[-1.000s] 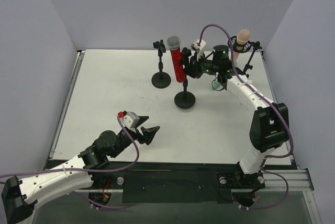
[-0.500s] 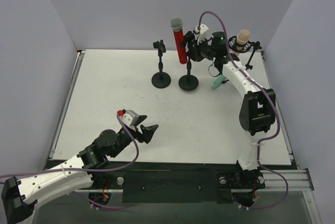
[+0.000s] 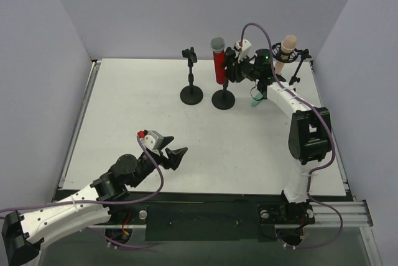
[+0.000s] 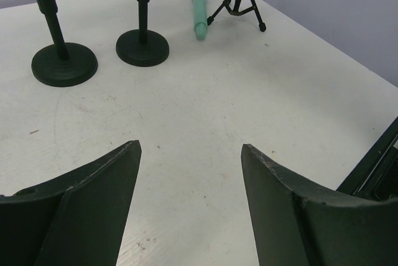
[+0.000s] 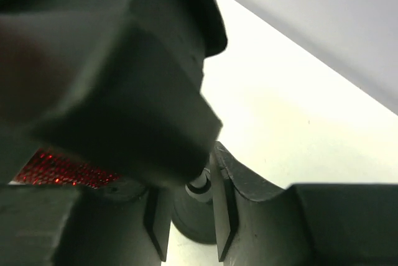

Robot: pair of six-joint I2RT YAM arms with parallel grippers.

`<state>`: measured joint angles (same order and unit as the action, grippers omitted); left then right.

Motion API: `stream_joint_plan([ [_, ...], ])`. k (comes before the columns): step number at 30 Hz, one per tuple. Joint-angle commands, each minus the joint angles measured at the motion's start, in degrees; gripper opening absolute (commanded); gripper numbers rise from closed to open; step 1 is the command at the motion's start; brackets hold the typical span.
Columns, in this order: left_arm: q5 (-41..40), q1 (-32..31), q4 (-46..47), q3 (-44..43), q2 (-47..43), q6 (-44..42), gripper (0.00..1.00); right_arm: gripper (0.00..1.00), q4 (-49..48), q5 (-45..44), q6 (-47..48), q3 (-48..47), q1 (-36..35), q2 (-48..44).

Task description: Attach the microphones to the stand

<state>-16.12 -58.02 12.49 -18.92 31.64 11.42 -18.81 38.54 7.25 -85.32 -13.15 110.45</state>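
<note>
Red microphone (image 3: 219,67) sits on its stand (image 3: 223,99); can't tell if right gripper (image 3: 232,71) grips it. Let go slowly, back off straight. Left gripper (image 4: 189,154) is open, empty.

A left stand (image 3: 191,94), a right stand (image 3: 223,99), a tripod stand (image 4: 238,6) and a mint green microphone (image 4: 198,6) are sitting along the white bench's (image 3: 124,123) far edge.

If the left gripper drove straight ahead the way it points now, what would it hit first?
The left gripper seems nearly level, so probably not the bare table first; farther below that line lies the mint green microphone. Depth is unclear.
</note>
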Motion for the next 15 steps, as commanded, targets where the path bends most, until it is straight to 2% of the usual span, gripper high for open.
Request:
stream_joint_plan([
  [1,-0.1,0.0,1.2,-1.2,-2.0,0.3,0.76,0.26,-4.8,2.6,-0.4,3.1,1.0,-5.3],
  [4,-0.1,0.0,1.4,-0.6,-3.0,0.7,0.76,0.31,-4.2,2.7,0.0,4.2,1.2,-6.1],
  [11,0.2,0.0,1.2,-0.3,-4.9,1.3,0.76,0.53,-2.4,1.9,0.4,5.1,2.2,-7.7],
  [15,0.0,0.0,1.3,-0.2,-5.6,1.3,0.76,0.62,0.9,1.8,2.2,6.0,2.9,-9.6],
])
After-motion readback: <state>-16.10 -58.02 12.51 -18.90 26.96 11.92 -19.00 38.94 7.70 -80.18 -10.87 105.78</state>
